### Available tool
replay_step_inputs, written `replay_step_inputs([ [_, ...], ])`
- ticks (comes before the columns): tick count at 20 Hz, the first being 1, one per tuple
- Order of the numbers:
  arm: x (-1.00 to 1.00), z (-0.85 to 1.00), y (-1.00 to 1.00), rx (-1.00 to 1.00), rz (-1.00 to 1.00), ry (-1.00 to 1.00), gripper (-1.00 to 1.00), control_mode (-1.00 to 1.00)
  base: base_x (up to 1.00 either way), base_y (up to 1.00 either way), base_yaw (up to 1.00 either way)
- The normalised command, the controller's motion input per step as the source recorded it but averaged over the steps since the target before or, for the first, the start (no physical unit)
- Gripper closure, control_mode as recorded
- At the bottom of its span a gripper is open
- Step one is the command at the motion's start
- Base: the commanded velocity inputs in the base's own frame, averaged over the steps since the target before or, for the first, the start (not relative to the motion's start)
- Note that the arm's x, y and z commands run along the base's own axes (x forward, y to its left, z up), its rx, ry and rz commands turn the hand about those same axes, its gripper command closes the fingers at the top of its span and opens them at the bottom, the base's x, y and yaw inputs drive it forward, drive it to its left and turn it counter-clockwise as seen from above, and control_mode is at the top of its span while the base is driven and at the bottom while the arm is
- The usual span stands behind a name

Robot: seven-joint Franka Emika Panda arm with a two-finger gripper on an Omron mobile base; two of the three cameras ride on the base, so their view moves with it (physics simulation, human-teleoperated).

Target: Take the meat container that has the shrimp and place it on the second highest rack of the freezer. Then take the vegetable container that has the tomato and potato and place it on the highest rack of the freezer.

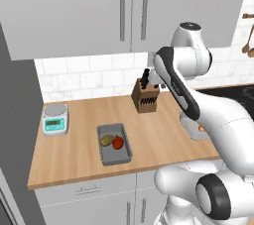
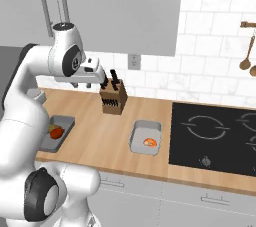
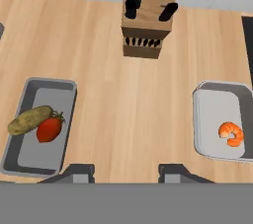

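The pale meat container (image 3: 210,114) lies on the wooden counter near the cooktop, holding the orange shrimp (image 3: 231,133). From the right base, the meat container (image 2: 142,132) and shrimp (image 2: 149,142) sit right of the knife block. The darker vegetable container (image 3: 47,97) (image 1: 115,155) holds the tomato (image 3: 48,128) (image 1: 118,142) and potato (image 3: 28,119) (image 1: 106,140). My gripper (image 3: 126,172) hovers high over the counter between the two trays, open, nothing between its fingers. The hand (image 2: 95,73) is up beside the knife block. The freezer's racks are out of view.
A wooden knife block (image 1: 145,98) (image 3: 147,18) stands at the back of the counter. A small kitchen scale (image 1: 55,119) sits at the left. The black cooktop (image 2: 215,136) lies to the right. A tall dark grey panel (image 1: 17,135) bounds the counter's left end.
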Motion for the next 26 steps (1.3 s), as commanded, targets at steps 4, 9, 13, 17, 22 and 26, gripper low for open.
replay_step_inputs([
  [4, -0.44, 0.0, -0.12, 0.0, -0.05, -0.05, -1.0, -1.0, 0.0, 0.0, 0.0],
  [9, -0.72, -0.3, -0.78, 0.0, -0.3, -0.04, -1.0, -1.0, 0.0, 0.0, 0.0],
  [13, -0.51, -0.47, -0.58, 0.0, -0.47, -0.01, -1.0, -1.0, 0.0, 0.0, 0.0],
  [17, -0.53, -0.1, 0.0, 0.02, -0.35, -0.07, -1.0, -1.0, 0.0, 0.0, 0.0],
  [22, -0.44, 0.0, 0.31, 0.07, -0.21, -0.1, -1.0, -1.0, 0.0, 0.0, 0.0],
  [26, -0.11, 0.0, 0.49, 0.11, -0.05, -0.04, -1.0, -1.0, 0.0, 0.0, 0.0],
])
